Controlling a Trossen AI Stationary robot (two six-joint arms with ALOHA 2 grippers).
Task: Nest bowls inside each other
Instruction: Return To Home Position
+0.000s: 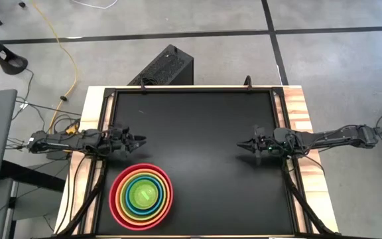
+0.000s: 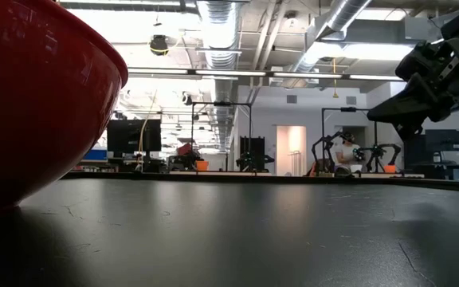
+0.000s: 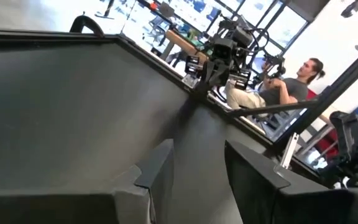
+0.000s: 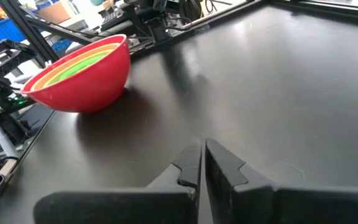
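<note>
The bowls (image 1: 141, 196) stand nested in one stack at the table's near left: red outermost, then orange, yellow-green and blue rings, with bright green in the middle. The red bowl (image 4: 79, 71) rests by its base on the black tabletop and fills the low view's left side (image 2: 30, 96). My left gripper (image 1: 140, 141) hovers at the table's left edge, beyond the stack, open and holding nothing (image 3: 197, 155). My right gripper (image 1: 242, 143) hovers at the right side above the bare top, shut on nothing (image 4: 202, 146), pointing toward the left.
The black tabletop (image 1: 197, 126) spreads between the two grippers. A raised frame (image 1: 194, 89) runs along the table's edges. A black box (image 1: 168, 66) lies on the floor beyond the far edge. A seated person (image 3: 284, 87) shows in the room beyond the table.
</note>
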